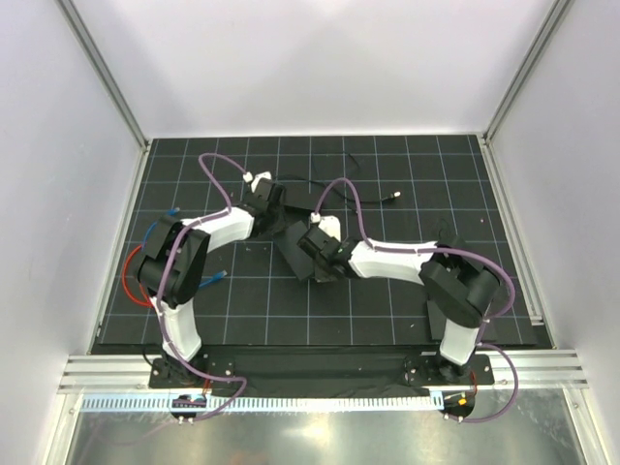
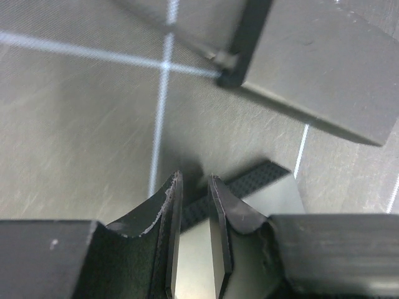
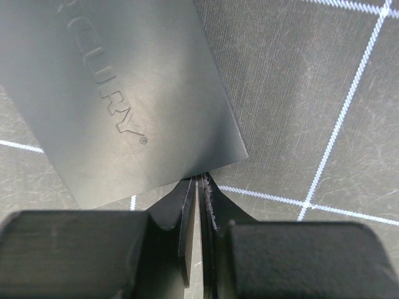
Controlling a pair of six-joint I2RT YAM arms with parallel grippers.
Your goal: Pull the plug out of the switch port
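The switch (image 3: 118,93) is a flat matte-black box with raised lettering; it fills the upper left of the right wrist view. My right gripper (image 3: 199,180) is shut, its tips at the box's near edge, with nothing visible between the jaws. In the left wrist view the box (image 2: 324,68) lies at the bottom, at the fingertips, and a thin cord ends in a small plug (image 2: 225,61) at the corner of another box at upper right. My left gripper (image 2: 194,182) is narrowly open, at the box's edge. From above, both grippers (image 1: 276,211) (image 1: 308,254) meet at the switch (image 1: 294,250).
A thin black cord with a loose end (image 1: 392,197) lies at the back of the grid mat (image 1: 407,300). Blue cable ends (image 1: 221,276) and a red loop (image 1: 129,281) lie at the left. White walls enclose the mat on three sides.
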